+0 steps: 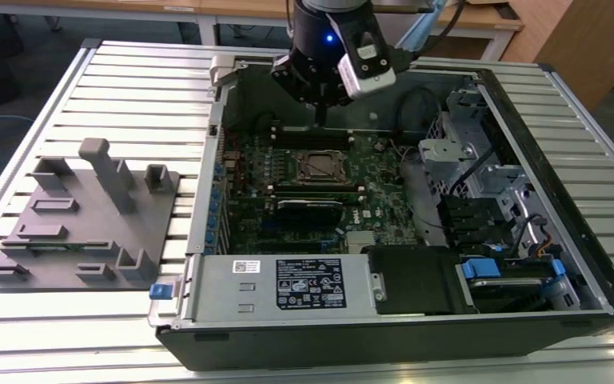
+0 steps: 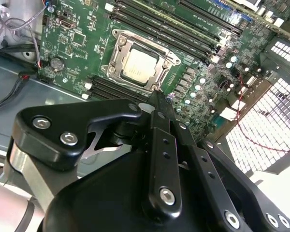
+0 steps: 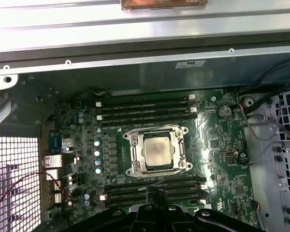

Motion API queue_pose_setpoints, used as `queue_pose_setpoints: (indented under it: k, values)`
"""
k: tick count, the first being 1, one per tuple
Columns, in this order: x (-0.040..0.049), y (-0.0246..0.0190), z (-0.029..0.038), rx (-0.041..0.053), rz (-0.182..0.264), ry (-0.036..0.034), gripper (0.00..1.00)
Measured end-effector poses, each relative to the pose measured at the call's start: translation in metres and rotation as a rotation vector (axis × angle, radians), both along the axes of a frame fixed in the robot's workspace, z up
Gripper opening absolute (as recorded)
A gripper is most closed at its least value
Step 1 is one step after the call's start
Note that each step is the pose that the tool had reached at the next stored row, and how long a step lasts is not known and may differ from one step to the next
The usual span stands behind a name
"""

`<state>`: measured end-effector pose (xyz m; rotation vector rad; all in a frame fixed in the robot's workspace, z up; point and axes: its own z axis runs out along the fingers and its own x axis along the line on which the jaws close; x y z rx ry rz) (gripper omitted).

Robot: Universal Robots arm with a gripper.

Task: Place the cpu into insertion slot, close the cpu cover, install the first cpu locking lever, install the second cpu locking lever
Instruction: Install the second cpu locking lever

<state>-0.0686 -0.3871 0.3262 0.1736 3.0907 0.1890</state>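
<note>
Slatted metal workbench (image 1: 125, 88) with an open computer case (image 1: 563, 272) lying on it, grey plastic fixture tray (image 1: 83, 216) off to the exterior view's left; wooden desks sit behind.

So where things stand: the cpu (image 3: 156, 150) is already sitting in the insertion slot (image 3: 130, 171), dull silver top facing up, square to the socket as far as I can see; the cpu cover (image 3: 157, 132) looks folded down around it, its window framing the chip; in the second wrist view the same chip (image 2: 140, 65) shows through the frame (image 2: 117, 57). I can't make out from here whether either locking lever is latched, they're too thin to tell.

The gripper (image 2: 157, 99) hangs above the green circuit board (image 3: 222, 145), just beside the socket on the memory slots (image 3: 154, 186) side, not touching anything; its fingers (image 2: 163, 110) look pressed together into one narrow tip with nothing between them, so closed and empty; in the exterior view the gripper (image 1: 320, 120) points down into the case above the socket.

My take on doing this bit well: a closed tip is a decent pusher for a thin lever; come in low and from the side, push along the lever's swing rather than straight down on the cover, and stay clear of the memory slots.
</note>
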Motion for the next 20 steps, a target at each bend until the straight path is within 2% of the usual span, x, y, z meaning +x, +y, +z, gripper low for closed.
queue_pose_setpoints:
  k: [8,20]
  values:
    - [0.0000,-0.0016,-0.0033,0.0001,0.000,0.0000,0.11]
    - [0.0000,-0.0017,-0.0140,-0.0001,0.000,0.0000,0.11]
